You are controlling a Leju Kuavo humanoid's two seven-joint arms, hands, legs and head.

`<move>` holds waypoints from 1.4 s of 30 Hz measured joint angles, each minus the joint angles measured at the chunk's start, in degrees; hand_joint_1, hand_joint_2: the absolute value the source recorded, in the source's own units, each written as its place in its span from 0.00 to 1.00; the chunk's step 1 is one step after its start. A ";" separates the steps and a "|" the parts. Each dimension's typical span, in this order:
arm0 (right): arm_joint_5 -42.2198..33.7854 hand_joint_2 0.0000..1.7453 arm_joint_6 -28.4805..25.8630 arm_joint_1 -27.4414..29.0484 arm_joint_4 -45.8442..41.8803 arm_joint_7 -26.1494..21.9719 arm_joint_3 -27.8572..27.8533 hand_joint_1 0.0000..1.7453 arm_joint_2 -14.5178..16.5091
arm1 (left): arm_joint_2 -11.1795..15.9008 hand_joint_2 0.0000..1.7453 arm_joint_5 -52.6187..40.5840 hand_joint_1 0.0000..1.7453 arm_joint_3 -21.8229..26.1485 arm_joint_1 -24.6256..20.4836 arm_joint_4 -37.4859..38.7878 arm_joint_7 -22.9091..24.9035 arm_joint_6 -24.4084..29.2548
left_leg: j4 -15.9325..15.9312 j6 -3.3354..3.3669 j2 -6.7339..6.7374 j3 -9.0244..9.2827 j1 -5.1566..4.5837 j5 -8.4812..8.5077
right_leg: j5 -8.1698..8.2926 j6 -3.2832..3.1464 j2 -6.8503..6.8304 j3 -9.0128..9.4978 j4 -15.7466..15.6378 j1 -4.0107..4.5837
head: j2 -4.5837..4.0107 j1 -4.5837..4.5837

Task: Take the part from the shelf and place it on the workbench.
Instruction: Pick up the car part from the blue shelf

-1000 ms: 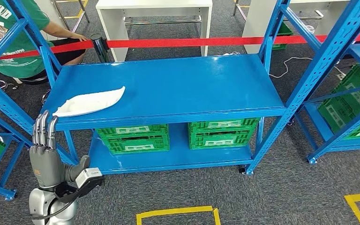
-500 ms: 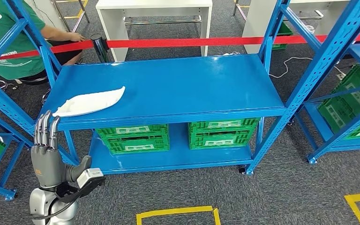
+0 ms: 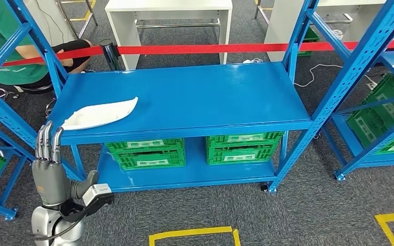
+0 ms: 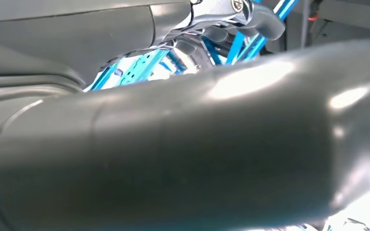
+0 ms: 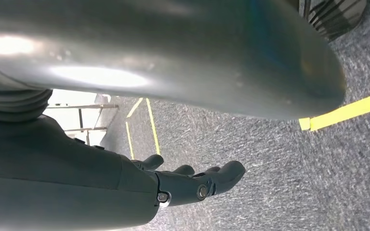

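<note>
White part [image 3: 99, 113] lies flat on the top deck of the blue shelf [image 3: 195, 97], at the deck's front-left corner, touching nothing else. Left hand [image 3: 51, 166] raised below and in front of that corner, apart from the part; fingers [image 3: 47, 143] straight, side by side, thumb out, holding nothing. Right hand [image 5: 183, 185] hangs over grey carpet, fingers loosely curled, slightly apart, nothing in them. Under the deck, two stacks of green crates [image 3: 146, 151] on the lower level. Red barrier tape [image 3: 200, 48] behind shelf; person in green [image 3: 0, 46] seated beyond its left end.
</note>
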 joint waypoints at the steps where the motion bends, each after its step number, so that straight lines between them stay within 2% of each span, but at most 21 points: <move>1: 0.03 0.00 -0.01 0.01 0.00 -0.01 -0.06 0.00 -0.02 | -0.04 0.00 0.13 0.00 -0.01 0.08 0.03 0.01 0.00 | -0.08 -0.06 0.07 0.02 0.15 0.06 | -1.74 0.27 -0.01 -1.88 3.45 -0.17 | 0.00 0.01; 3: 0.04 0.00 0.01 0.09 0.00 0.00 -0.21 0.00 -0.10 | -0.10 0.00 0.72 0.00 -0.18 0.40 0.16 0.00 0.00 | 0.39 -0.52 0.12 -0.23 0.48 -0.18 | -3.09 0.96 -0.04 -4.71 8.12 -0.73 | -0.01 0.00; 4: 0.04 0.00 0.01 0.13 0.00 0.01 -0.27 0.00 -0.18 | -0.09 0.00 1.11 0.00 -0.33 0.53 0.24 -0.01 0.00 | 0.84 -0.87 0.11 -0.41 0.75 -0.42 | -2.15 1.35 -0.06 -4.78 7.73 -1.05 | -0.01 0.00; 7: 0.04 0.00 0.04 0.10 0.02 0.00 -0.33 0.00 -0.26 | -0.07 0.00 1.85 0.00 -0.80 0.63 0.31 0.00 0.00 | 3.38 -2.60 0.07 -1.28 1.65 -1.77 | 2.72 2.52 -0.21 -1.11 -0.87 -1.87 | 0.00 0.16; 8: 0.03 0.00 0.07 0.07 0.04 -0.15 -0.34 0.00 -0.20 | -0.05 0.00 1.97 0.00 -0.90 0.61 0.29 -0.01 0.00 | 4.20 -3.18 0.03 -1.67 1.69 -2.36 | 3.35 2.22 -0.19 -0.40 -2.49 -1.93 | 0.00 0.25; 10: 0.03 0.00 0.07 0.07 0.09 -0.41 -0.38 0.00 -0.03 | -0.02 0.00 2.15 0.00 -1.02 0.57 0.21 -0.02 0.00 | 4.88 -3.99 -0.06 -2.00 1.51 -3.18 | 3.10 0.85 -0.02 -0.46 -2.54 -1.75 | 0.00 0.42; 13: 0.05 0.00 0.01 0.08 0.09 -0.48 -0.48 0.00 -0.07 | 0.13 0.00 2.23 0.00 -1.15 0.54 0.14 -0.02 0.00 | 5.69 -4.44 0.12 -2.10 1.69 -3.96 | 3.04 -0.84 -0.06 -0.29 -2.32 -1.70 | 0.00 0.25; 15: 0.06 0.00 -0.02 0.09 0.09 -0.49 -0.58 0.00 -0.07 | 0.19 0.00 2.23 0.00 -1.24 0.52 0.13 -0.03 0.00 | 10.61 -4.59 0.46 -4.28 1.71 -6.74 | 3.08 -1.44 -0.14 -0.08 -2.37 -1.64 | -0.01 0.13; 17: 0.07 0.00 -0.03 0.11 0.09 -0.50 -0.68 0.00 -0.07 | 0.19 0.00 2.23 0.00 -1.28 0.57 0.15 -0.03 0.00 | 18.18 -4.51 0.61 -8.10 1.64 -9.95 | 2.93 -1.79 -0.21 0.00 -2.37 -1.36 | -0.01 0.08; 19: 0.07 0.00 -0.04 0.14 0.09 -0.50 -0.75 0.00 -0.07 | 0.25 0.00 2.23 0.00 -1.28 0.63 0.16 -0.03 0.00 | 21.09 -3.95 0.61 -9.97 1.46 -9.77 | 2.67 -2.03 -0.19 0.26 -2.37 -0.99 | 0.00 0.08; 20: 0.07 0.00 -0.05 0.14 0.09 -0.49 -0.79 0.00 -0.07 | 0.28 0.00 2.23 0.00 -1.28 0.62 0.15 -0.03 0.00 | 19.22 -3.43 0.60 -9.31 1.24 -8.05 | 2.49 -2.09 -0.14 0.51 -2.39 -0.81 | 0.00 0.08; 23: 0.07 0.00 -0.07 0.11 0.10 -0.58 -0.85 0.00 0.04 | 0.36 0.00 2.22 0.00 -1.30 0.55 0.06 -0.03 0.00 | 8.63 -1.47 0.66 -4.60 0.12 -2.72 | 1.91 -1.87 0.00 1.31 -2.59 -0.44 | -0.01 0.08; 26: 0.07 0.00 -0.01 0.12 0.11 -0.98 -0.95 0.00 0.14 | 0.40 0.00 2.22 0.00 -1.32 0.48 0.01 -0.02 0.00 | 5.47 -1.23 0.81 -3.10 -0.46 -2.31 | 1.71 -0.97 -0.03 1.64 -3.25 -0.45 | -0.01 -0.02; 28: 0.08 0.00 0.07 0.07 0.10 -1.01 -1.04 0.00 0.13 | 0.40 0.00 2.08 0.00 -1.37 0.46 0.00 -0.02 0.00 | 4.43 -1.18 0.68 -2.46 -0.10 -2.11 | 1.34 -0.34 -0.13 1.78 -3.19 -0.46 | 0.00 0.00; 30: 0.16 0.00 0.09 -0.02 0.09 -1.02 -1.11 0.00 0.09 | 0.38 0.00 1.81 0.00 -1.43 0.30 0.05 -0.03 0.00 | 3.39 -0.90 0.68 -1.61 0.23 -1.97 | -0.53 0.10 -0.13 -0.03 0.45 -0.38 | 0.00 0.10; 33: 0.25 0.00 0.10 0.06 0.09 -1.02 -1.19 0.00 -0.08 | 0.36 0.00 1.53 0.00 -1.44 0.15 0.34 -0.03 0.00 | 3.41 -0.40 0.70 -1.25 0.03 -2.40 | -3.76 0.43 -0.11 -6.11 10.36 -0.33 | -0.01 0.14; 34: 0.27 0.00 0.10 0.13 0.09 -1.01 -1.21 0.00 -0.16 | 0.36 0.00 1.48 0.00 -1.44 0.16 0.45 -0.03 0.00 | 3.58 -0.33 0.66 -1.19 -0.02 -2.61 | -3.20 0.48 -0.11 -7.14 11.34 -0.33 | -0.01 0.14; 35: 0.30 0.00 0.11 0.17 0.09 -1.01 -1.22 0.00 -0.22 | 0.36 0.00 1.43 0.00 -1.44 0.16 0.54 -0.02 0.00 | 3.79 -0.34 0.61 -1.11 -0.02 -2.84 | -1.54 0.48 -0.12 -7.01 10.03 -0.34 | 0.00 0.15; 38: 0.42 0.00 0.21 0.03 0.09 -1.04 -1.23 0.00 -0.40 | 0.32 0.00 1.13 0.00 -1.41 0.12 0.60 -0.01 0.00 | 4.67 -0.88 0.47 -0.86 -0.09 -3.70 | 4.07 0.02 -0.24 -2.81 -0.29 -0.27 | 0.00 0.14; 39: 0.45 0.00 0.27 -0.04 0.09 -1.03 -1.24 0.00 -0.42 | 0.28 0.00 0.99 0.00 -1.38 0.11 0.58 -0.02 0.00 | 4.88 -1.19 0.46 -0.85 -0.18 -3.93 | 4.64 -0.29 -0.25 -1.90 -2.31 -0.18 | 0.00 0.11; 42: 0.54 0.00 0.40 -0.09 0.09 -1.01 -1.27 0.00 -0.40 | 0.19 0.00 0.71 0.00 -1.32 0.08 0.49 -0.02 0.00 | 4.79 -2.09 0.44 -0.79 -0.32 -4.15 | 4.72 -1.32 -0.17 -1.41 -3.31 -0.09 | 0.00 0.09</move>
